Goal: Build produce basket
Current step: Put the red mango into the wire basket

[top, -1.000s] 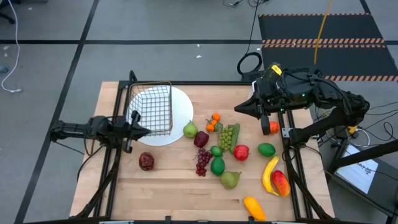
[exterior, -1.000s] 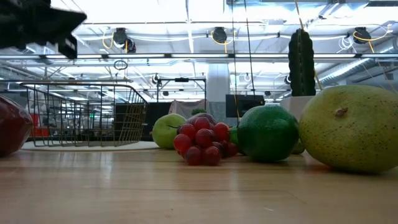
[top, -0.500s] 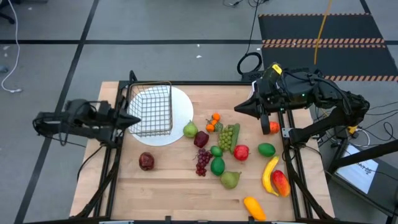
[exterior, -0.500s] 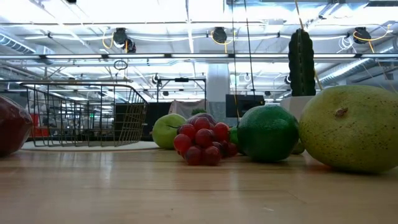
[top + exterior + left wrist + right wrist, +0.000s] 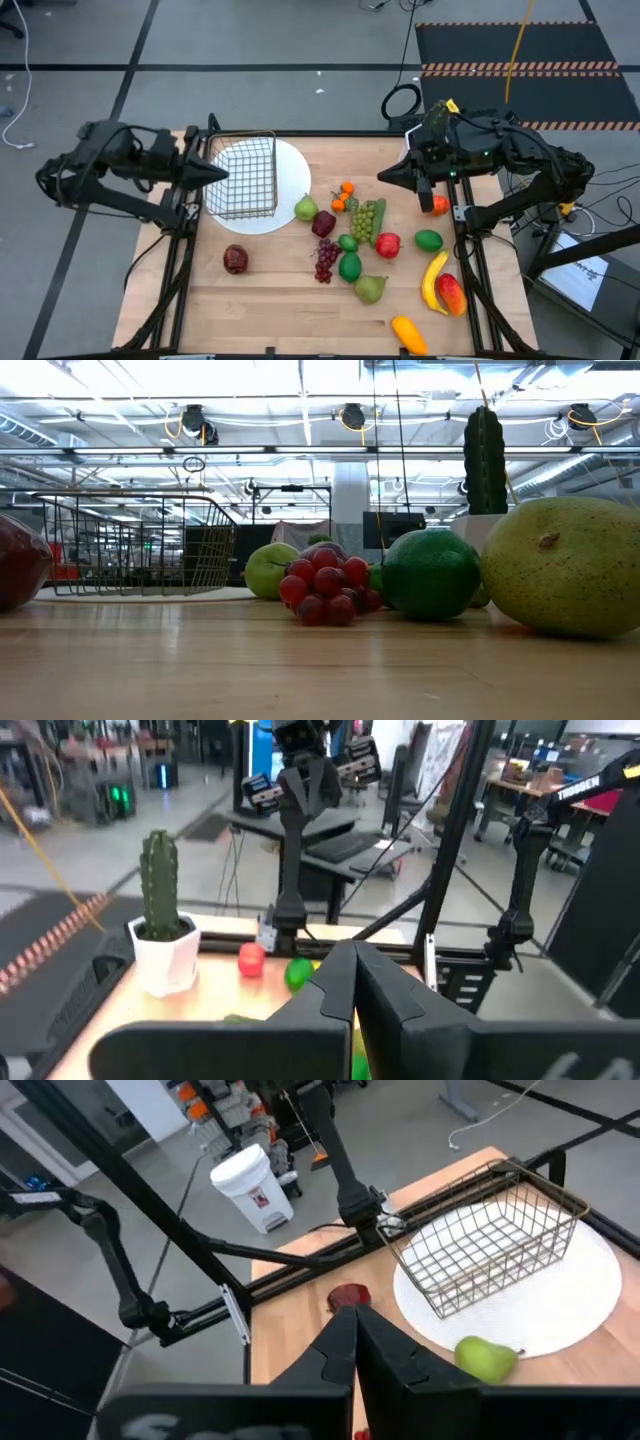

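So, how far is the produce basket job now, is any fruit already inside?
Done: nothing yet; the basket stands empty on the white plate. In hand: nothing; the left gripper, beside the basket, and the right gripper are shut on nothing. Left: all the produce, including the banana and red grapes, lies on the table.

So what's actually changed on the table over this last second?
Only the left arm moved: its left gripper, shut and holding nothing, rose well up from beside the basket. The right gripper stayed shut above the table, and the basket, plate and produce lie as before.
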Robot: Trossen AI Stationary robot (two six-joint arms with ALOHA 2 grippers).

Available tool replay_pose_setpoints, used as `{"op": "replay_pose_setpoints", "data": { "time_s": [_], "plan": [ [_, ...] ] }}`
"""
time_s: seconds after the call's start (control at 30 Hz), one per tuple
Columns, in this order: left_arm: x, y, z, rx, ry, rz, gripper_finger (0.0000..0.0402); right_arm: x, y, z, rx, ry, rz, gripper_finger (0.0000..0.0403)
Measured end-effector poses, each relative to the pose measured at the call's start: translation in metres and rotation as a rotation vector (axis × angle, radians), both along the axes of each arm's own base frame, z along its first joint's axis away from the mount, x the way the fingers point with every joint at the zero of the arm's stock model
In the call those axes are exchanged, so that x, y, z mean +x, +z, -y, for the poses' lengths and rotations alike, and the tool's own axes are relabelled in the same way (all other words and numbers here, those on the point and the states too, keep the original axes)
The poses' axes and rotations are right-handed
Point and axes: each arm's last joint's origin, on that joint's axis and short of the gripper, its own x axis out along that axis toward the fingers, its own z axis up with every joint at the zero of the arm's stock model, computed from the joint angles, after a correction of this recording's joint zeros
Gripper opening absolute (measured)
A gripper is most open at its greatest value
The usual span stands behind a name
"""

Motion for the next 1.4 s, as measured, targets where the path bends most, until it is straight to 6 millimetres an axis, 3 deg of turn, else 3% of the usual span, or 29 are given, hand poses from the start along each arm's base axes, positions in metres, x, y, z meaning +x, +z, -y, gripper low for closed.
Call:
{"op": "replay_pose_setpoints", "data": {
  "time_s": [0.17,0.3,0.53,0.73,0.93,1.2,1.4],
  "plan": [
    [0.028,0.013,0.003,0.002,0.000,-0.042,0.0005,0.004,-0.012,-0.001,0.188,-0.048,-0.051,0.0000],
    [0.050,0.009,0.005,-0.045,0.006,-0.092,0.0005,0.006,-0.027,-0.008,0.261,0.036,-0.126,0.0000],
    [0.083,-0.005,0.008,-0.193,0.045,-0.183,0.0005,-0.004,-0.060,-0.037,0.377,0.031,-0.348,0.0000],
    [0.099,-0.014,0.018,-0.256,0.044,-0.237,0.0005,-0.017,-0.089,-0.062,0.427,-0.065,-0.558,0.0000],
    [0.102,-0.017,0.029,-0.228,0.044,-0.249,0.0005,-0.020,-0.132,-0.093,0.602,-0.157,-0.705,0.0004],
    [0.100,-0.017,0.036,-0.228,0.043,-0.253,0.0005,-0.028,-0.212,-0.125,0.866,-0.256,-0.926,0.0086],
    [0.099,-0.018,0.040,-0.224,0.024,-0.261,0.0005,-0.048,-0.254,-0.134,0.873,-0.359,-1.063,0.0160]
  ]
}}
